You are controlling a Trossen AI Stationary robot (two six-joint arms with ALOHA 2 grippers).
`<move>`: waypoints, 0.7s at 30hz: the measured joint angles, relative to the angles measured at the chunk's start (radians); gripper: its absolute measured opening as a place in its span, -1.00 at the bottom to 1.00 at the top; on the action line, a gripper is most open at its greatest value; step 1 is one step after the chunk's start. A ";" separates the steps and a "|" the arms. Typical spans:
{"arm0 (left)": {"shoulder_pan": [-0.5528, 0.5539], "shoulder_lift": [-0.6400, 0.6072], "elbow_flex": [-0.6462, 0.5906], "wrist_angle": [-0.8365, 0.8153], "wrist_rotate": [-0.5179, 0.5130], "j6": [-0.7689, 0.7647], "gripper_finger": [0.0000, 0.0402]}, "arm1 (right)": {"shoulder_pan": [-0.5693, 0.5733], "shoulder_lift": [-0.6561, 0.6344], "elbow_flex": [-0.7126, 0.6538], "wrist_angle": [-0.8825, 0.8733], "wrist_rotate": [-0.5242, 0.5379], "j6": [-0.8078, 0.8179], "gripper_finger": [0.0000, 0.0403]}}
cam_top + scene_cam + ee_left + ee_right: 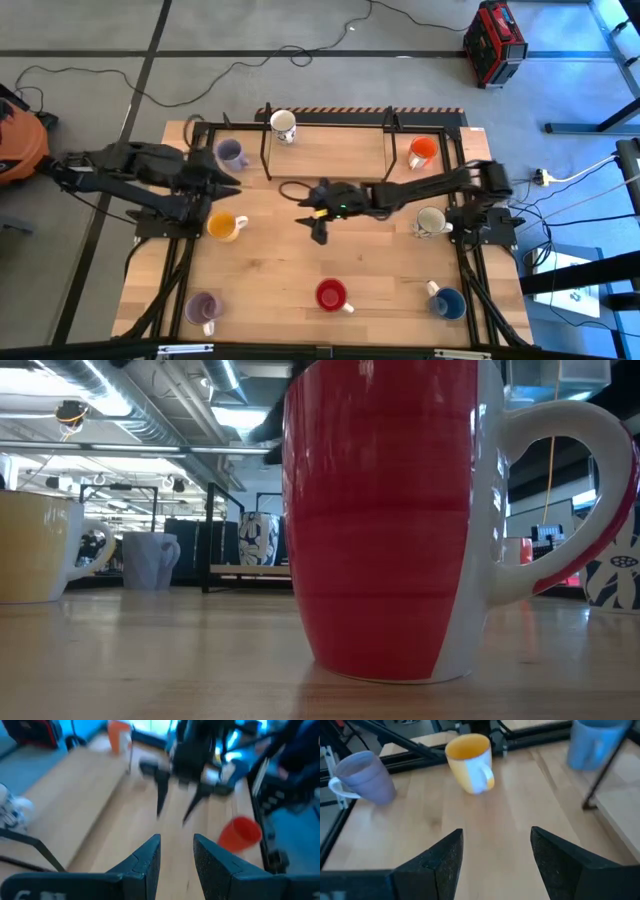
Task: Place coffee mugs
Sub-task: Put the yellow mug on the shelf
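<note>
Several coffee mugs stand upright on their bases on the wooden table (pixel 300 270): yellow-orange (pixel 224 226), two pale purple (pixel 231 153) (pixel 203 308), orange-red (pixel 422 151), cream (pixel 431 221), red (pixel 331 295) and blue (pixel 448 302), with a white patterned one on the raised shelf. My right gripper (pixel 310 218) reaches to the table's middle, open and above the bare wood. In its wrist view, the right gripper (pixel 497 832) faces the yellow-orange mug (pixel 469 762). My left gripper (pixel 232 185) hovers open at the left, between the far pale purple mug and the yellow-orange one. Nothing lies between the fingers of the left gripper (pixel 176 840).
A raised wooden shelf (pixel 325 150) with black uprights spans the table's far side. Black frame rails (pixel 170 270) run along the left and right edges. Bare wood lies between the yellow-orange mug and the red mug (pixel 390 520). A red case (pixel 494 42) and cables lie on the floor.
</note>
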 joint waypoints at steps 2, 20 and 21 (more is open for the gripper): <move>0.000 -0.027 0.000 0.028 -0.018 -0.005 -0.45 | -0.007 0.046 0.043 -0.012 -0.006 -0.016 0.09; 0.000 -0.093 0.000 0.069 0.014 0.056 -0.45 | -0.044 0.525 0.644 -0.009 -0.005 -0.028 0.09; 0.000 -0.092 0.000 0.070 0.015 0.056 -0.45 | -0.046 0.544 0.661 -0.019 -0.006 -0.028 0.09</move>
